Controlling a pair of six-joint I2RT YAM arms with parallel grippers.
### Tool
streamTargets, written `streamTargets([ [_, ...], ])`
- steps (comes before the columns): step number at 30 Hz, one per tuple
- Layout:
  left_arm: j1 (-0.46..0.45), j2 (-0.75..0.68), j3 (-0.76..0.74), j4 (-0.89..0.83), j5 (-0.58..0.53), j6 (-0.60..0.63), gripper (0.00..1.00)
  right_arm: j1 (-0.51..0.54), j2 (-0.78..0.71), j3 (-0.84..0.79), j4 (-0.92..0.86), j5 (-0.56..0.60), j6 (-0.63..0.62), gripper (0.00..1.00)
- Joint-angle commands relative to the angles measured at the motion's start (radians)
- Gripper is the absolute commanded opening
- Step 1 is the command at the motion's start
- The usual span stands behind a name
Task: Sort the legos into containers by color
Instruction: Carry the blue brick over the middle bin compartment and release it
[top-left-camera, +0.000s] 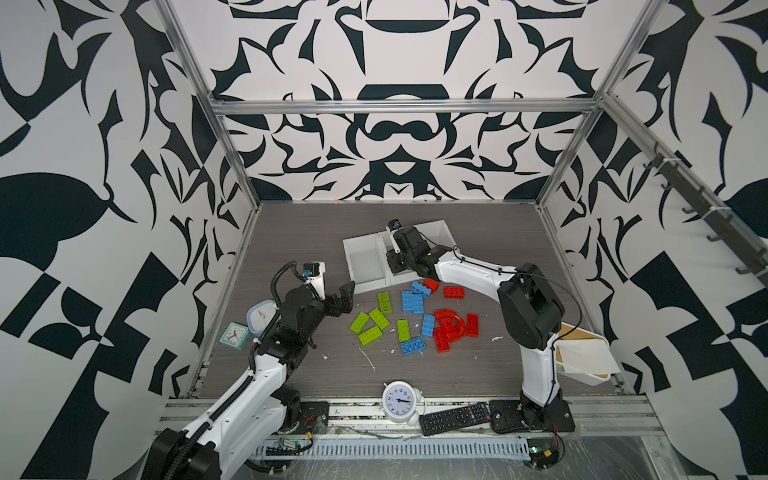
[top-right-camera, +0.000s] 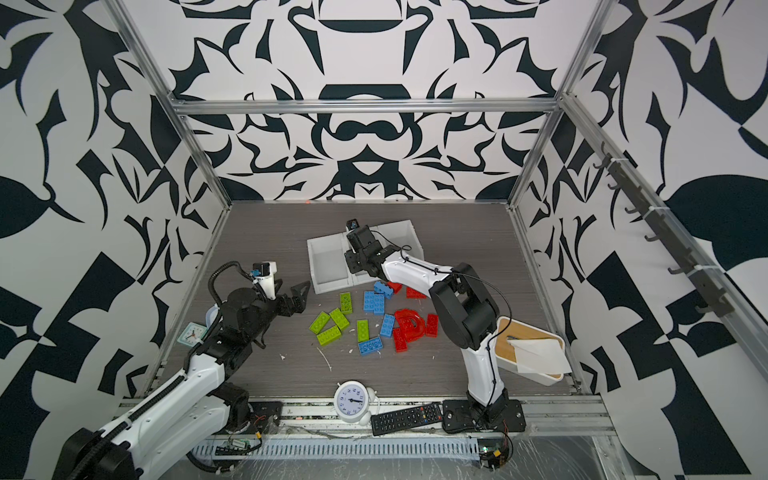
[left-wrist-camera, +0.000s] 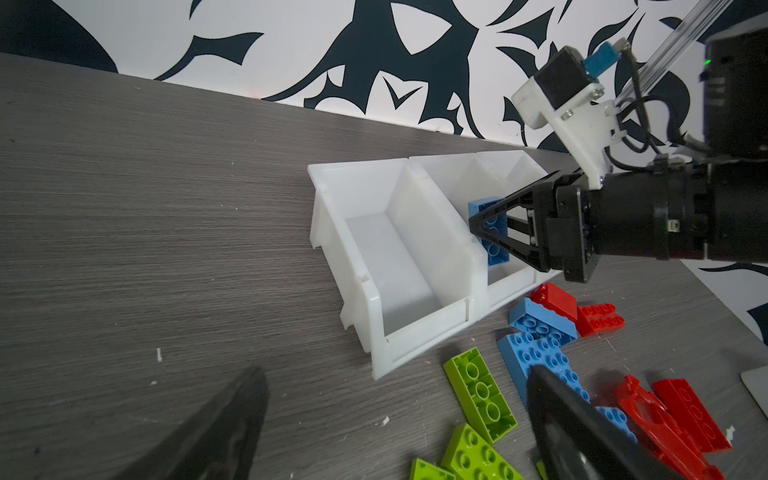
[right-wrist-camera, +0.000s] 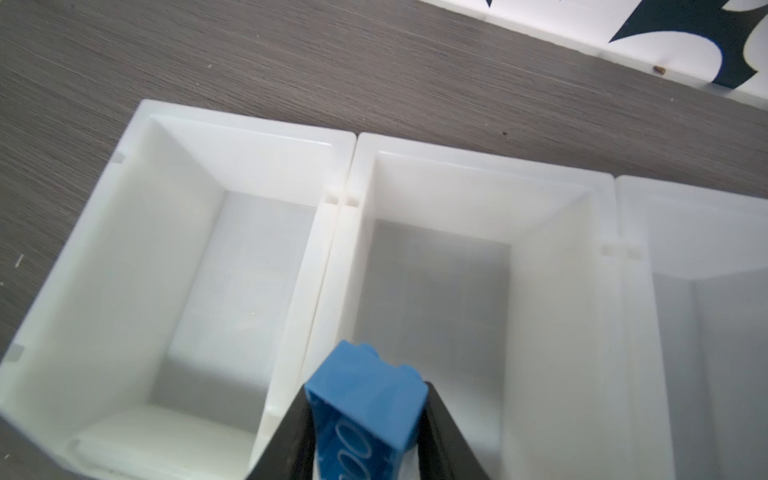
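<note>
My right fingers (right-wrist-camera: 286, 453) pinch a blue brick (left-wrist-camera: 493, 249), its long axis pointing steeply down into the middle bin (right-wrist-camera: 478, 166). My left fingers (left-wrist-camera: 232, 419) are spread wide.

**Patterned walls (top-left-camera: 399, 62) boxing in a grey tabletop (top-left-camera: 299, 232)**

Bold black-and-white walls are wrapping around three sides of the wood-grain tabletop. Aluminium frame bars (top-left-camera: 403, 106) are running up the corners (one is crossing the back wall). A dark rail of hooks (top-left-camera: 702, 208) is slanting along the right wall.
</note>
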Motion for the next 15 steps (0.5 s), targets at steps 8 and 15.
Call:
streamTargets([
  [8,-0.001,-0.025,-0.028,0.026,-0.003,-0.011,1.0,-0.002,-0.039,0.015,0.034,0.046,0.016,0.35],
  [15,-0.001,-0.024,-0.029,0.029,-0.001,-0.01,1.0,-0.01,-0.063,0.006,0.036,0.129,0.013,0.35],
])
